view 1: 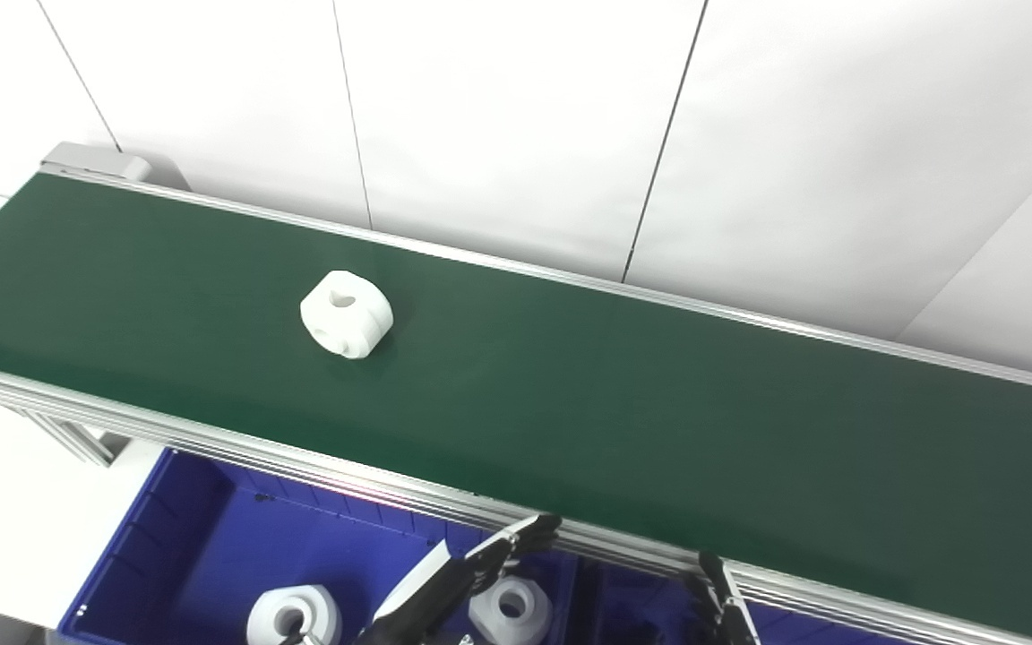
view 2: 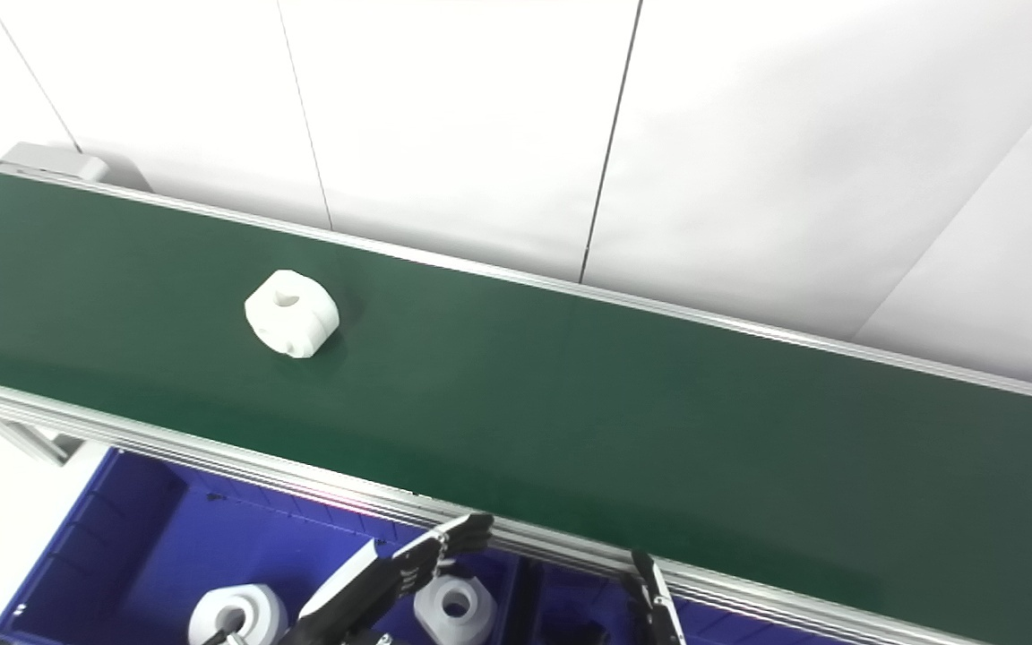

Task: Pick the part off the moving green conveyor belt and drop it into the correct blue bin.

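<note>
A white rounded part [view 1: 347, 313] with a centre hole lies on the green conveyor belt [view 1: 623, 394], left of the middle. My left hand [view 1: 458, 578] hovers over the blue bin [view 1: 158, 537] below the belt's near rail, fingers stretched out and apart, holding nothing. Only the fingertips of my right hand [view 1: 720, 598] rise from the bottom edge, just under the rail; its hold is hidden. Both hands are well away from the part on the belt.
Two white parts [view 1: 294, 616] [view 1: 510, 609] of the same kind lie in the blue bin. A second blue bin [view 1: 803, 627] shows at the bottom right. Aluminium rails [view 1: 319, 466] edge the belt; a white panelled wall [view 1: 516, 116] stands behind.
</note>
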